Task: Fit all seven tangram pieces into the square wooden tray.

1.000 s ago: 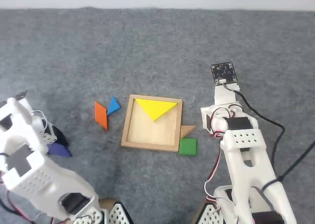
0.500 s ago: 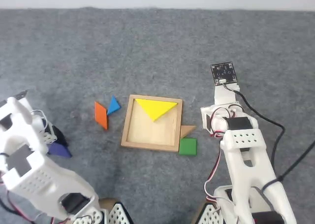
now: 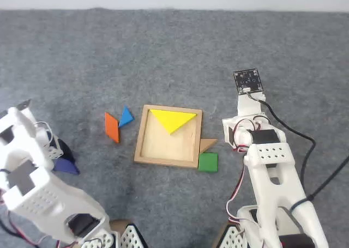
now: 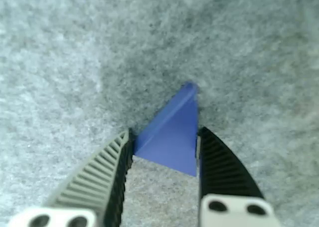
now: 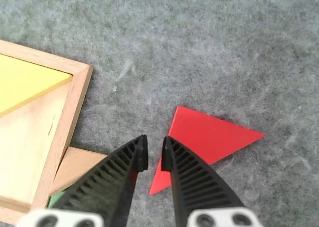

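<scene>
Pick-up step, by appearance: left gripper [image 4: 164, 135] closed on the violet triangle [image 4: 174, 124] lying on the table [image 4: 75, 47], tray [image 3: 140, 143] well apart from it; next likely calls for opening the gripper and leaving the triangle on the table.

One square wooden tray [image 3: 166, 162] is counted. Seven tangram pieces are counted in all. Five of them are triangles: a yellow triangle [image 3: 172, 119], a light blue triangle [image 3: 125, 117], a dark blue triangle [image 4: 172, 137], a tan triangle [image 3: 207, 145] and a red triangle [image 5: 204, 137]. One orange parallelogram [image 3: 112, 127] and one green square [image 3: 208, 162] complete the set. One piece is counted inside the tray, and six are counted outside it. Two robot arms are seen, a left arm [image 3: 38, 188] and a right arm [image 3: 272, 171]. Two grippers are counted, the left gripper [image 4: 164, 134] and the right gripper [image 5: 153, 138].
</scene>
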